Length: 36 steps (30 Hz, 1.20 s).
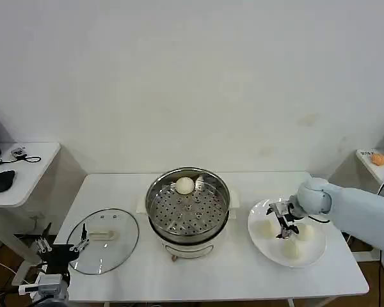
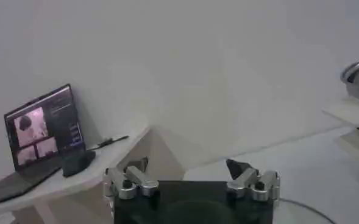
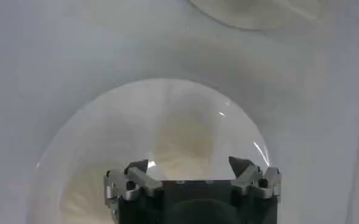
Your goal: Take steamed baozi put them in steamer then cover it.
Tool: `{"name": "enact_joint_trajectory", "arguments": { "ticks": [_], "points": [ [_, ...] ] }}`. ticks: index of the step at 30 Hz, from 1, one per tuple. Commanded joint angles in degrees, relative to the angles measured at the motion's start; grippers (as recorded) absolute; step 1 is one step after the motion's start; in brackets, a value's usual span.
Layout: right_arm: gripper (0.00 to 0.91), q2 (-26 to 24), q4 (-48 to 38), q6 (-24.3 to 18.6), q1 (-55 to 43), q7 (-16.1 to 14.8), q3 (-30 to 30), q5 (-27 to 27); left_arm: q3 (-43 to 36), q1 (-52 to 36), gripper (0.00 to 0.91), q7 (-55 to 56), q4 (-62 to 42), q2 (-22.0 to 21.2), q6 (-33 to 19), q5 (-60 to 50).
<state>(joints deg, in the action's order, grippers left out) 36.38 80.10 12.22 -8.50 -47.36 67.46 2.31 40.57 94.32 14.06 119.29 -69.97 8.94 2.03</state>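
A: Buns, where are they?
B: One bun [image 1: 184, 185] lies at the back of the steamer [image 1: 188, 208], centre of the frame. Three more buns [image 1: 264, 228] sit on the plate [image 1: 317, 256] at right.
A: The right gripper [image 1: 285, 226]?
B: Over the plate among those buns, fingers spread, holding nothing.
A: The left gripper [image 1: 64, 244]?
B: Lower left, at the table edge beside the glass lid [image 1: 104, 240], fingers apart, empty.

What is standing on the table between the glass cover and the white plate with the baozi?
In the head view, the steamer stands between the cover and the plate; one baozi already lies inside it.
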Motion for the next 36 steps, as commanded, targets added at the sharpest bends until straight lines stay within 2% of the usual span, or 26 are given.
{"name": "enact_joint_trajectory", "arguments": {
  "ticks": [1,7,11,13,16,17,30,36],
  "points": [
    [0.907,1.4,-1.4,0.5,2.6,0.0,-1.6,-0.2,-0.1,0.0,0.907,0.0,0.0,0.0,0.0,0.0],
    [0.877,2.5,-2.6,0.9,2.7,0.0,-1.8,-2.0,0.0,0.2,0.907,0.5,0.3,0.0,0.1,0.0],
    [0.766,2.6,-2.8,1.2,2.7,-0.7,-1.7,-2.2,0.2,0.3,0.907,0.6,0.5,0.0,0.1,0.0],
    [0.746,2.5,-2.7,1.3,2.7,-0.9,-1.6,-2.4,0.3,0.3,0.907,0.5,0.6,-0.1,0.1,0.0],
    [0.635,2.5,-2.8,1.3,2.8,-1.1,-1.6,-2.2,0.3,0.4,0.907,0.6,0.8,-0.2,0.1,0.0],
    [0.625,2.6,-2.8,1.3,2.9,-1.3,-1.7,-2.3,0.3,0.4,0.907,0.6,0.8,-0.2,0.1,0.1],
    [0.625,0.6,-1.3,1.2,-0.9,-2.7,-2.3,-1.5,0.6,0.4,0.907,0.8,1.1,0.0,0.0,0.3],
    [0.635,-2.0,1.3,1.1,-9.7,-3.8,0.8,1.3,0.7,0.4,0.907,1.0,1.1,0.5,0.0,0.5]
  ]
}}
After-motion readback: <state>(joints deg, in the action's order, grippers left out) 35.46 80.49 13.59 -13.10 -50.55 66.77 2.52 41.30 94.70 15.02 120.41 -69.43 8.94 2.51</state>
